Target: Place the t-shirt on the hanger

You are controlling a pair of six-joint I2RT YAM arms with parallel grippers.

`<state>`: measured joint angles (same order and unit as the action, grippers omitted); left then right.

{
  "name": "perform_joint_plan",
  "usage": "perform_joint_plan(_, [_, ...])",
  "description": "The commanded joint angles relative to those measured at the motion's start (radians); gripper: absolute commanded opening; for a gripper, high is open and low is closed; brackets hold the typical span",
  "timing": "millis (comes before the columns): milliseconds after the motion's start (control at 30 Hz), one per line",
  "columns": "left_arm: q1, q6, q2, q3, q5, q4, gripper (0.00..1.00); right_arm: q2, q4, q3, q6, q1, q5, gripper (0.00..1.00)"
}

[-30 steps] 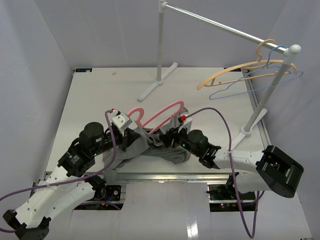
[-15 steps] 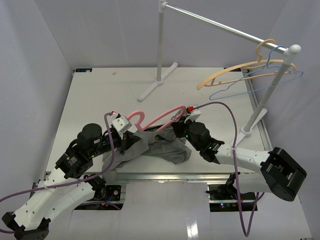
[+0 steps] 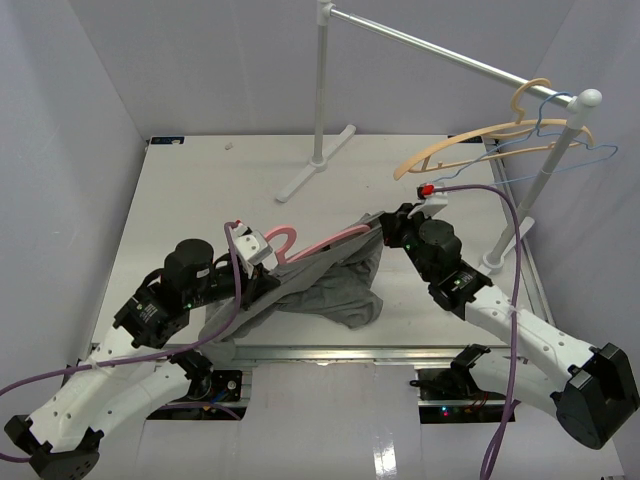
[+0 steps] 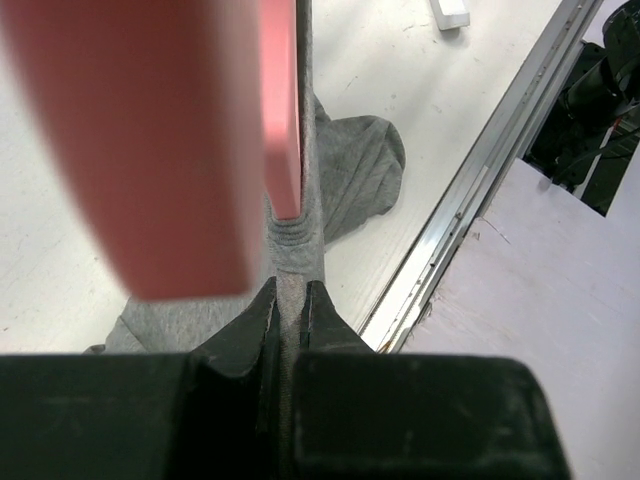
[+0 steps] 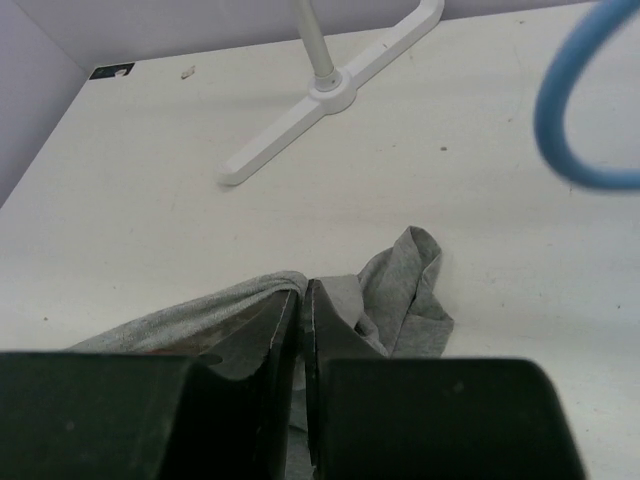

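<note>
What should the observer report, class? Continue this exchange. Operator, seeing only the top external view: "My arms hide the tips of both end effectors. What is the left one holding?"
Observer: In the left wrist view, the left end effector is shut on a narrow fold of the grey t-shirt, with ribbed cloth just past the tips.
Operator: Is the hanger in that grip too?
Observer: It does not appear so. The pink hanger lies alongside the fold beyond the fingertips, and only cloth shows between them.
Operator: And my right side?
Observer: In the right wrist view, the right end effector is shut on a thin edge of the t-shirt. No pink shows at its tips.
</note>
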<state>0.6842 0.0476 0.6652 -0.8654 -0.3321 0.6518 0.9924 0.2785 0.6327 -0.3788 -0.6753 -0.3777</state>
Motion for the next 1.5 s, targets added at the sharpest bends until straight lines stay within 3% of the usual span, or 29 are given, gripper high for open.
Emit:
perform_joint_plan(0, [0.0,0.007,0.028,-0.049,0.069,0.025,0.0,-0.019,-0.134,0.092,0.093,0.028,-0.005,0.08])
perform_joint_plan(133, [0.0,0.011,0.095,-0.064,0.067,0.002,0.0,-0.039,-0.188,0.126,0.129,0.028,0.108,0.08])
perform_joint_plan(267, [0.0,0.027,0.18,-0.092,-0.058,-0.047,0.0,-0.015,-0.226,0.223,0.209,0.009,0.359,0.08])
perform_joint_plan(467, [-0.002,0.07,0.276,-0.127,-0.239,-0.122,0.0,0.042,-0.34,0.389,0.351,-0.135,0.682,0.08])
perform_joint_plan(600, [0.0,0.085,0.311,-0.136,-0.321,-0.126,0.0,0.033,-0.435,0.394,0.372,-0.153,0.781,0.11])
perform_joint_plan(733, [-0.001,0.083,0.283,-0.112,-0.396,-0.164,0.0,-0.019,-0.424,0.328,0.45,-0.154,0.907,0.45])
perform_joint_plan(800, [-0.002,0.086,0.28,-0.096,-0.41,-0.173,0.0,-0.037,-0.415,0.319,0.475,-0.153,0.945,0.54])
perform_joint_plan(933, [-0.002,0.089,0.281,-0.087,-0.428,-0.173,0.0,-0.032,-0.391,0.336,0.499,-0.153,0.989,0.59])
perform_joint_plan(1467, [-0.002,0.075,0.307,-0.104,-0.489,-0.179,0.0,0.153,-0.105,0.407,0.395,-0.156,1.063,0.6])
